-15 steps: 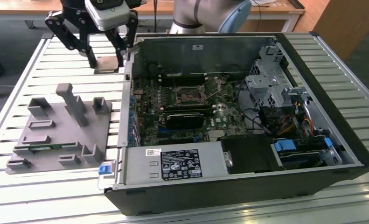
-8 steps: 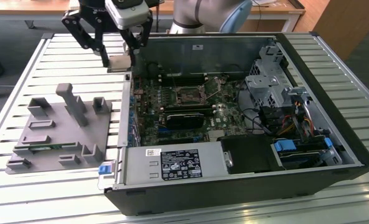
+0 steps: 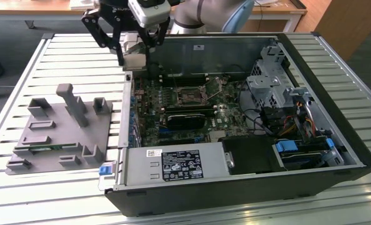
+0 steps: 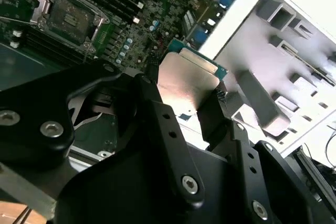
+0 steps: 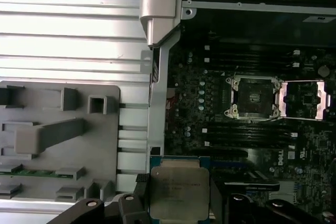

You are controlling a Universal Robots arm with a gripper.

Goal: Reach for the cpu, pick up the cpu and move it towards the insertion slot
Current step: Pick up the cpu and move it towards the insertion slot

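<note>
First wrist view: jaws clamped on cpu, insertion slot at 1 o'clock. Edge-only hold; judged risk: chip tilts, slips, lands on board.

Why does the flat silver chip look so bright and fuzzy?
In the second wrist view, glare washes out the flat silvery square cpu held in the black gripper, and it looks soft so close up; in the first wrist view it looks duller.

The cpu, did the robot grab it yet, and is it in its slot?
Grabbed, yes: the gripper holds the cpu between its fingers, lifted off the grey fixture. Not in yet: the insertion slot sits open and empty on the motherboard, apart from the chip.
</note>
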